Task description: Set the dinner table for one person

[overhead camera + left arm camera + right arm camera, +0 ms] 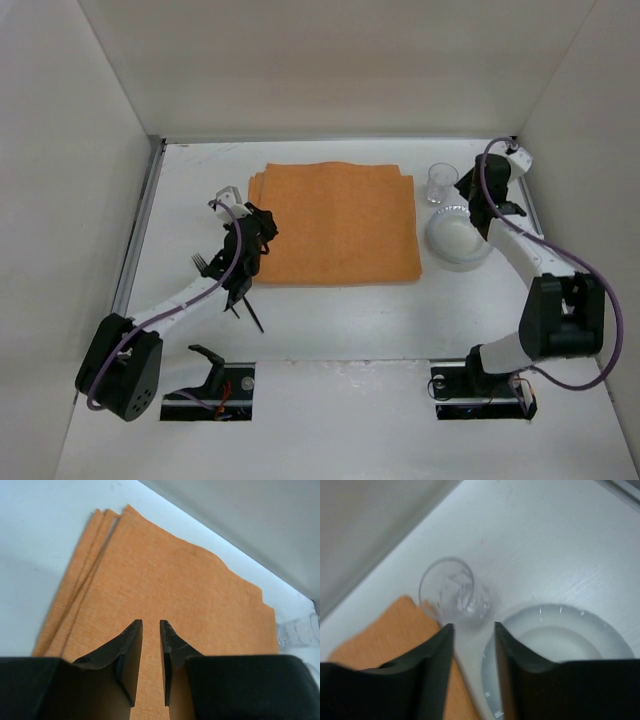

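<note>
L gripper [150, 622] over mat [175, 580]; R gripper [473, 625] above glass [451, 590], prob. bowl [560, 635]; both parted.

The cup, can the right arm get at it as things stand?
Probably yes. The right end effector is open just short of the cup, with only bare table between them; the bowl sits off to one side.

On the dinner table [330, 320], a folded cloth mat [340, 225] lies toward the far side, about midway across. Just off its far right corner stands a glass [441, 183]. A bowl [458, 240] sits just nearer than the glass, beside the mat's right edge. A fork [200, 263] lies left of the mat, apart from it.
</note>
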Robot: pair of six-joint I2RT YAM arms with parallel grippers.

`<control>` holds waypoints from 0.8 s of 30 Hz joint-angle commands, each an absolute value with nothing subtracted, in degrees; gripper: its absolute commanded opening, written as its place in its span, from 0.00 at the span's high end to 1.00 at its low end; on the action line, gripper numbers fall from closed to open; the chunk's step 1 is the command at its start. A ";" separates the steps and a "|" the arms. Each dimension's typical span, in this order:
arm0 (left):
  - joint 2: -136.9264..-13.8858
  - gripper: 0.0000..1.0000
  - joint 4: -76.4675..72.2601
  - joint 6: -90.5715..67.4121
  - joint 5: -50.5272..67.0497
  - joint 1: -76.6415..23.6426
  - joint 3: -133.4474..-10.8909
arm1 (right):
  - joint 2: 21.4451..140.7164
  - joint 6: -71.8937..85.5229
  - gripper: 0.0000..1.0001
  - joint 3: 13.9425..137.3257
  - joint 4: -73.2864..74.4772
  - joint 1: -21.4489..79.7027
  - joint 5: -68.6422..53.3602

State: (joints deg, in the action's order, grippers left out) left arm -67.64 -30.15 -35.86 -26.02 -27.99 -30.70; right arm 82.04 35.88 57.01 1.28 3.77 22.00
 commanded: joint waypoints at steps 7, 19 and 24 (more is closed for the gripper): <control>-69.43 0.72 -41.91 -32.34 -24.35 -32.21 -24.26 | 100.00 30.33 0.41 75.92 6.67 1.10 21.27; -70.05 0.59 -45.70 -31.64 -24.08 -32.12 -22.06 | 109.86 28.56 0.55 82.26 11.07 1.10 20.75; -70.75 0.58 -46.14 -31.64 -24.26 -31.68 -21.88 | 108.82 29.18 0.85 83.58 9.94 1.10 20.47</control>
State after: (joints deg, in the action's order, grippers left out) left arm -70.35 -41.98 -32.45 -24.03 -32.08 -22.83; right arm 110.74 29.50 80.51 10.57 0.84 20.51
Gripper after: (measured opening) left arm 0.415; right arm 0.166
